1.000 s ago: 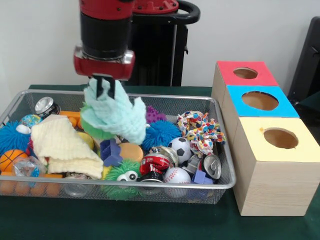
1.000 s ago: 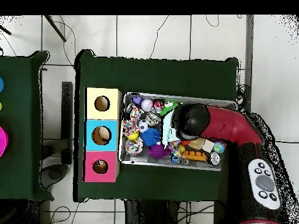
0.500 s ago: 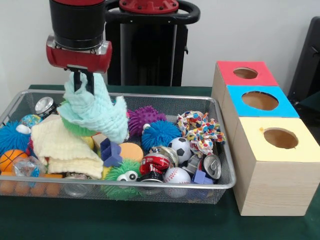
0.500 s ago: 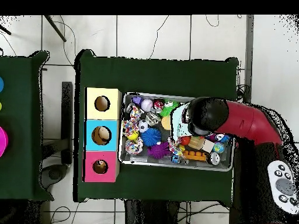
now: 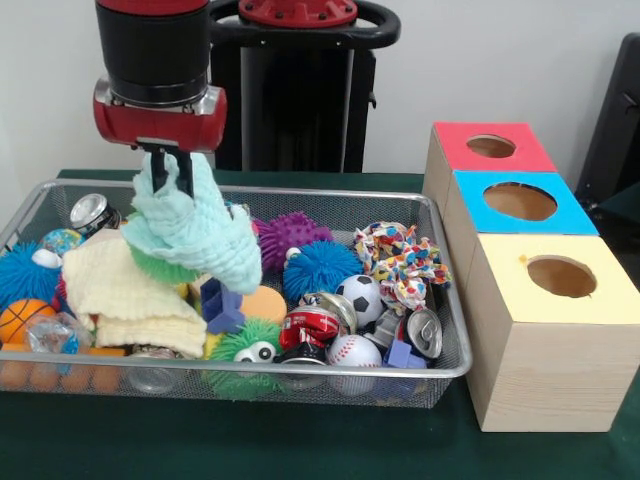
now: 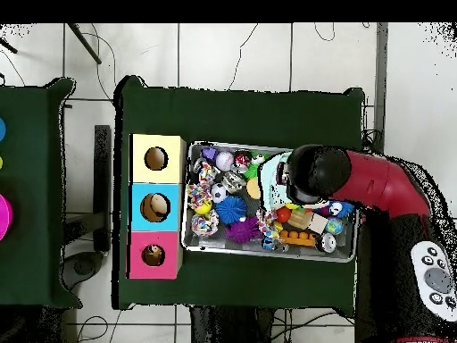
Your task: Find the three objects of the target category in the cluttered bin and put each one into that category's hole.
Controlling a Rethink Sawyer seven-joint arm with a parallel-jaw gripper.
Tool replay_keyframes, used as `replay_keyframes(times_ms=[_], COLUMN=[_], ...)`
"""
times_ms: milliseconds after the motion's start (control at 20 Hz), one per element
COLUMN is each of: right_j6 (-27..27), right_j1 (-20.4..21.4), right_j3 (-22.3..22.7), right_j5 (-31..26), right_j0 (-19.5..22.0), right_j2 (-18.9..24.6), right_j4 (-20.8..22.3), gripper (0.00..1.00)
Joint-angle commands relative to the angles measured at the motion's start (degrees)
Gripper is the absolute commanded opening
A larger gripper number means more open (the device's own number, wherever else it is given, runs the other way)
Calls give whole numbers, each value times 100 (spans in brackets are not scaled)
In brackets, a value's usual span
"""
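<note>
Mint-green cloth [image 5: 192, 232] — crumpled, hanging | end effector [image 5: 168, 170] pinching it — above bin [image 5: 400, 205]

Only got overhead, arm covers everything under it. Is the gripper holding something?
Observer: Yes. Front view shows the gripper shut on a mint green cloth, hanging over the wire bin.
Operator: Is the cloth clear of the clutter?
Observer: Its lower edge hangs beside a folded cream towel; contact I cannot tell.
Operator: Anything under that cloth?
Observer: A green spiky ball shows just below it.
</note>
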State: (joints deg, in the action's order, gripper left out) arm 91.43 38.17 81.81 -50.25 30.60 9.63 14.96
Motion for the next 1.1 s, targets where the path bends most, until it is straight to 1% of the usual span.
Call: replay_keyframes(times_ms=[50, 100, 250, 300, 400, 550, 1100], right_j6=[-1370, -1430, -1636, -1740, -1856, -1866, -1721], right_j1=[-562, -807, -1261, -1394, -1529, -1564, -1659], right_j3=[-215, -369, -693, -834, -988, -1036, -909], right_j5=[162, 204, 264, 229, 164, 142, 327], right_j0=[201, 248, 385, 419, 475, 542, 826], right_j2=[733, 815, 1045, 1123, 1235, 1358, 1696], right_j4=[561, 608, 715, 765, 846, 971, 1327], gripper=[0, 0, 0, 0, 0, 0, 0])
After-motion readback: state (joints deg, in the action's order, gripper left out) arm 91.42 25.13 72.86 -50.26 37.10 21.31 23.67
